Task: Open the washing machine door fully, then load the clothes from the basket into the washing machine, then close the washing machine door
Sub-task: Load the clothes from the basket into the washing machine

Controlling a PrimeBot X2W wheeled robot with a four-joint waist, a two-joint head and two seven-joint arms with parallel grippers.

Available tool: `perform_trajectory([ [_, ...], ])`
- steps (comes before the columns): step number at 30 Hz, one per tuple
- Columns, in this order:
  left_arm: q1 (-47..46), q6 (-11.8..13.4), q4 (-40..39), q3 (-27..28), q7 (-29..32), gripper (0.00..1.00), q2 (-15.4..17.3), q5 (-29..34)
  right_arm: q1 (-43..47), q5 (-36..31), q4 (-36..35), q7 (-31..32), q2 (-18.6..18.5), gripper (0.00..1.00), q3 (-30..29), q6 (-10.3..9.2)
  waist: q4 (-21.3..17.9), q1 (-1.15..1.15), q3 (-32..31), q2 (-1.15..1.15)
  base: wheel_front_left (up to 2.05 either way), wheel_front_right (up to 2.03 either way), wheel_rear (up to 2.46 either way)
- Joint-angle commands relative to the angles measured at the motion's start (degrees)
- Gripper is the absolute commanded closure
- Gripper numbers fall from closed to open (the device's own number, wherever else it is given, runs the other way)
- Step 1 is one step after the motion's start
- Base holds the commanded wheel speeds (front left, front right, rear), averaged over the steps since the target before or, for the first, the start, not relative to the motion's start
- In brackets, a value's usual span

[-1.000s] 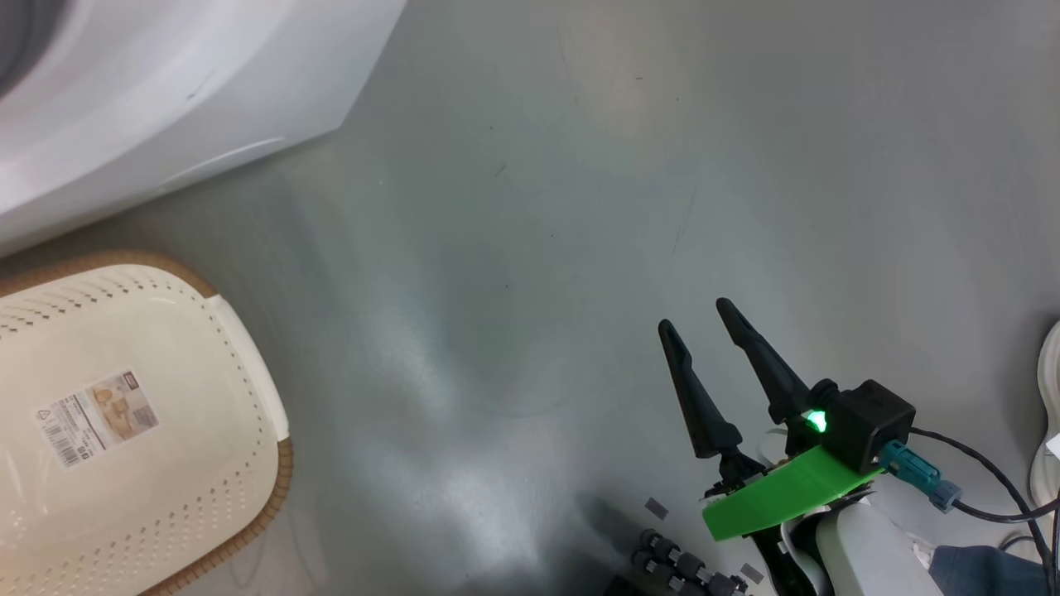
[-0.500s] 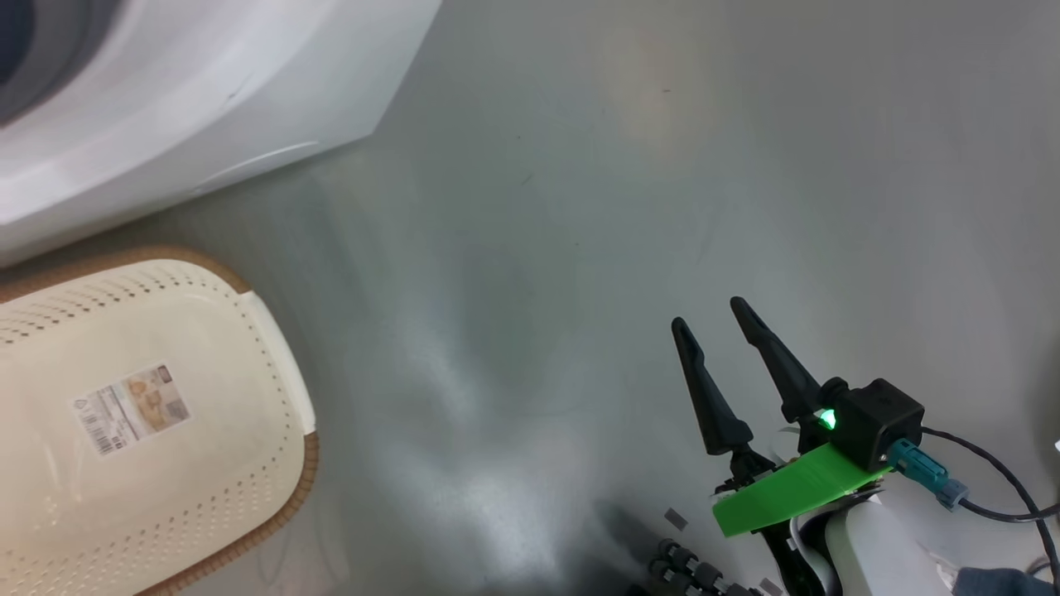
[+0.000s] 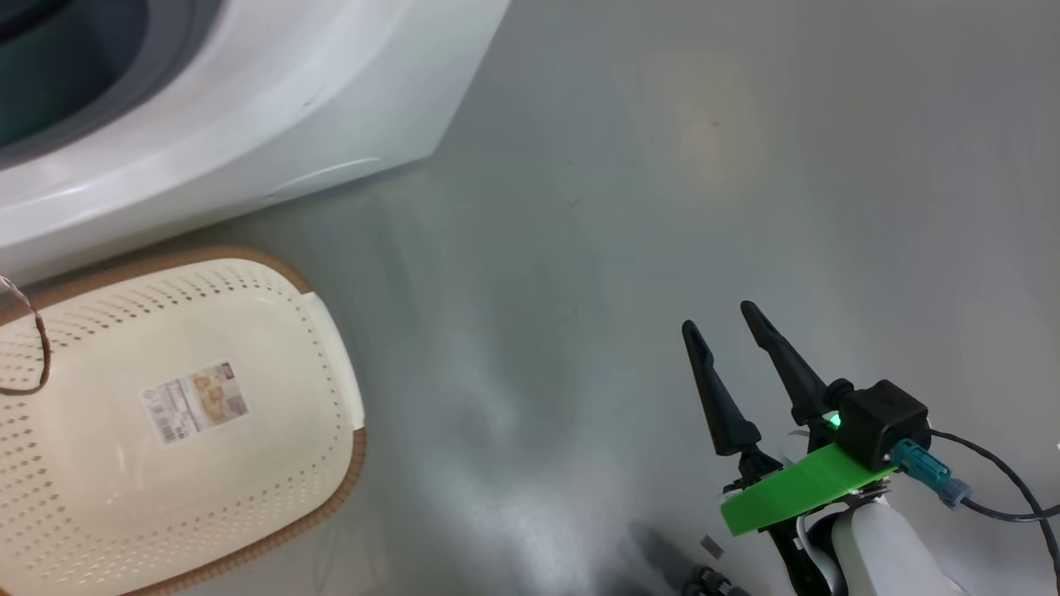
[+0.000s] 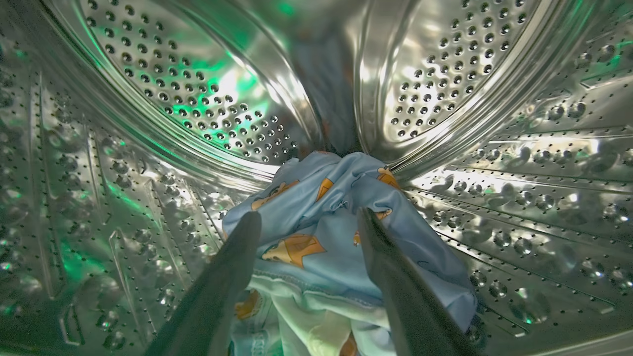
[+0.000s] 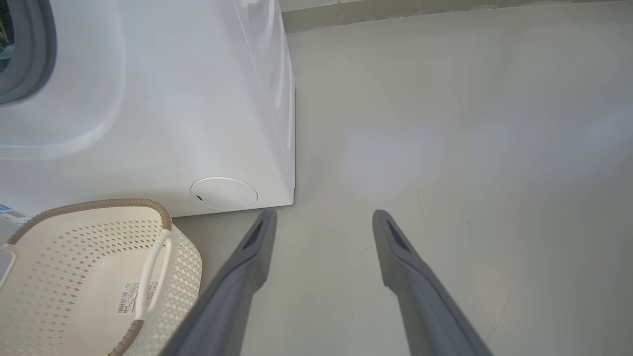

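Observation:
The clothes (image 4: 316, 257), light blue with orange cartoon faces, lie in a heap on the bottom of the perforated steel drum (image 4: 173, 89). My left gripper (image 4: 307, 215) is inside the drum just above them, open, with its fingers apart on either side of the heap. The white washing machine (image 3: 290, 108) (image 5: 173, 109) stands at the upper left, and its door is out of view. In front of it sits the cream basket (image 3: 273, 463) (image 5: 183, 267), with just a label sticker inside. My right gripper (image 3: 718, 317) (image 5: 324, 213) hangs open over bare floor, right of the basket.
Glossy grey floor (image 3: 621, 207) stretches right of the washer and basket. A round service cover (image 5: 223, 193) sits at the washer's lower corner. The wall base (image 5: 395, 10) runs along the far side. A cable (image 3: 994, 488) trails from my right wrist.
The head camera has turned, so washer and basket sit further right in the picture and more of the washer's opening shows. The right gripper keeps its pose, still open.

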Motion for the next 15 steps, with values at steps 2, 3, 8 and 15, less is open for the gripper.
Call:
perform_trajectory([
  [2, 1.38, 0.58, -1.17, -0.63, -0.66, 0.0, 1.24, 0.07, 0.65, -0.87, -0.72, -0.27, -0.7, 0.0, 0.41, 0.09, 1.57, 0.0, -1.62, 0.0, 0.0, 0.0, 0.0],
  [3, 1.73, 0.54, -1.22, -0.61, -0.75, 0.0, 0.85, -0.14, 0.68, -0.98, -0.68, -0.27, -0.7, 0.0, 0.25, 0.09, 1.85, 0.0, -1.91, 0.0, 0.0, 0.0, 0.0],
  [8, 3.43, 0.17, -1.55, -0.72, -1.03, 0.0, -0.88, -0.92, 0.64, -1.52, -0.39, -0.27, -0.7, 0.0, -0.27, 0.09, 3.27, 0.0, -3.0, 0.0, 0.0, 0.0, 0.0],
  [15, 6.93, -0.28, -2.56, -0.6, -1.18, 0.0, -2.7, -2.19, 0.67, -1.86, 0.07, -0.27, -0.7, 0.0, -0.95, 0.09, 4.99, 0.0, -4.91, 0.0, 0.0, 0.0, 0.0],
])
